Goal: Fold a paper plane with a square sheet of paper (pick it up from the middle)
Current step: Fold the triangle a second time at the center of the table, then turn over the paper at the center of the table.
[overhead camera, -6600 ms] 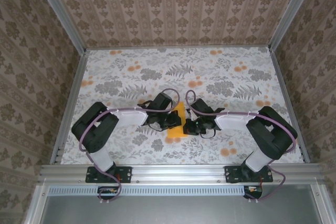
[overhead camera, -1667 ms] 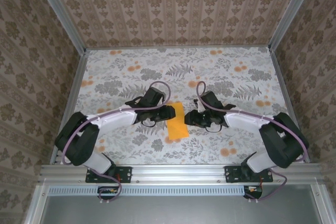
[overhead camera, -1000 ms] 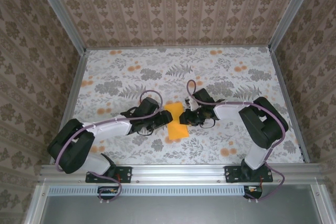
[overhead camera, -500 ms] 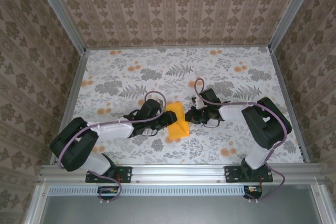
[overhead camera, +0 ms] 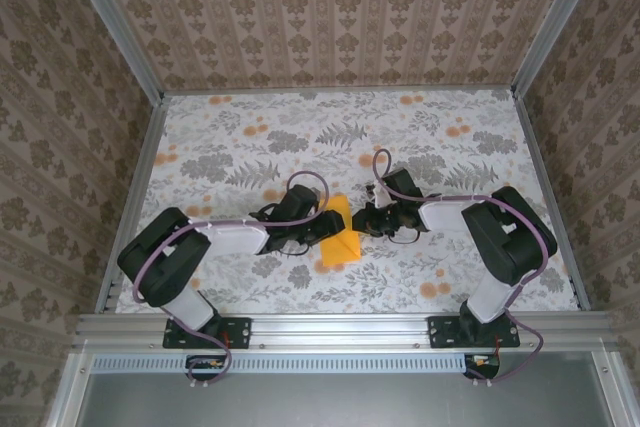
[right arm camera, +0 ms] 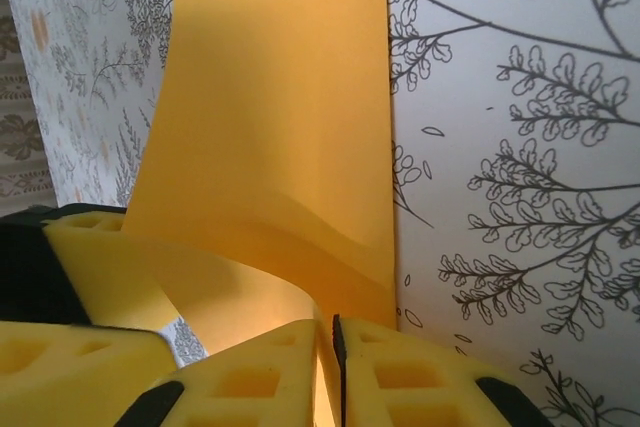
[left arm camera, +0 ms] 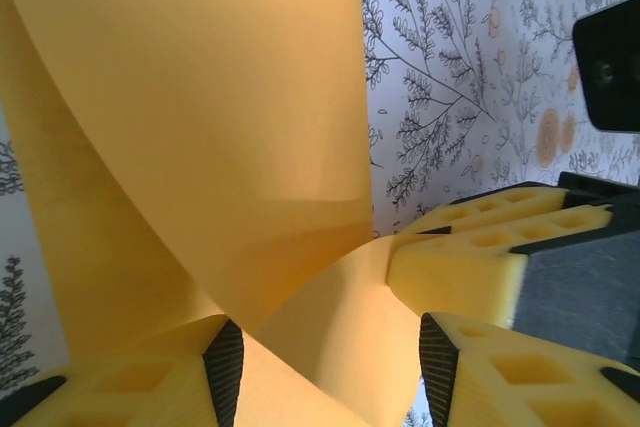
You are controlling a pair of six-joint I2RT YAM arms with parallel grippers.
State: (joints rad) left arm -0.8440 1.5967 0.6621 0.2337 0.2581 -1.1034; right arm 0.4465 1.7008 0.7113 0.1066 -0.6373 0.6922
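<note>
looking out from the near edge, you see your left gripper (left arm camera: 330, 377) with its jaws standing apart, a curled fold of the square sheet of paper (left arm camera: 200, 127) running between them. your right gripper (right arm camera: 328, 347) is pinched tight on the sheet's opposite edge. the sheet arches up between the two, mid-table, over the floral cloth (overhead camera: 300, 137).

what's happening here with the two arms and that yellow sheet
Two robot arms are working on a sheet of orange-yellow paper in the middle of the floral cloth, partway through folding it. The right fingers are pinched shut on one edge of the paper. The left fingers stand apart around a curl of it. Part of the sheet bends up off the cloth between them. No plane shape is there yet.
</note>
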